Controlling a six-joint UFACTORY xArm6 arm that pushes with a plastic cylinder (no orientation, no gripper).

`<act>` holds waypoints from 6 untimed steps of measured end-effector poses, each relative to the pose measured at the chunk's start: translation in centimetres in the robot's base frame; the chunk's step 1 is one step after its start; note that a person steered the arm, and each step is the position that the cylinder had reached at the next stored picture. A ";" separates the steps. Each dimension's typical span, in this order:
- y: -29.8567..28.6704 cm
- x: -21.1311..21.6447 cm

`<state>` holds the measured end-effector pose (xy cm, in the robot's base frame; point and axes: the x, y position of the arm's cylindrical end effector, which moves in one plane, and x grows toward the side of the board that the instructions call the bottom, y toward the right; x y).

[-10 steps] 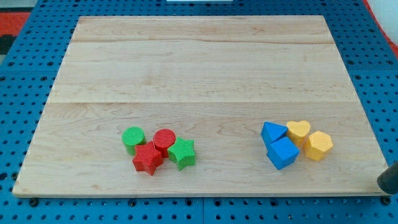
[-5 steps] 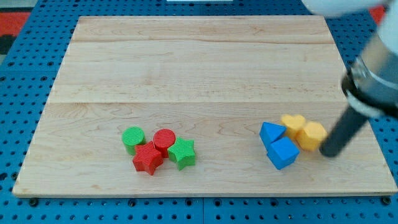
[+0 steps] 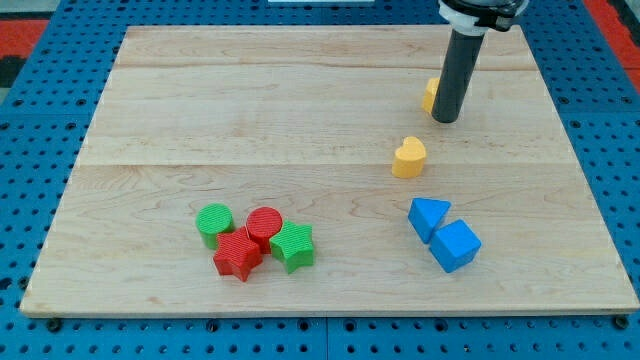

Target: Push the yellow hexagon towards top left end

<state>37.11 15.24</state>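
The yellow hexagon (image 3: 429, 96) lies in the upper right part of the wooden board (image 3: 300, 120), mostly hidden behind my rod. My tip (image 3: 446, 119) rests against the hexagon's right side. The yellow heart (image 3: 408, 158) lies below and to the left of the tip, apart from it.
A blue triangle (image 3: 427, 217) and a blue cube (image 3: 455, 245) touch each other at the lower right. A green cylinder (image 3: 214, 220), a red cylinder (image 3: 265, 224), a red star (image 3: 238, 254) and a green star (image 3: 293, 246) cluster at the lower left.
My rod came in from the right and swept up and left. The yellow hexagon moved far up the board, the yellow heart moved up and left, and the blue triangle shifted slightly left.
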 end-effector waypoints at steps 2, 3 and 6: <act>7.0 -1.2; -0.1 -2.2; -5.2 -4.4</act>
<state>32.75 10.03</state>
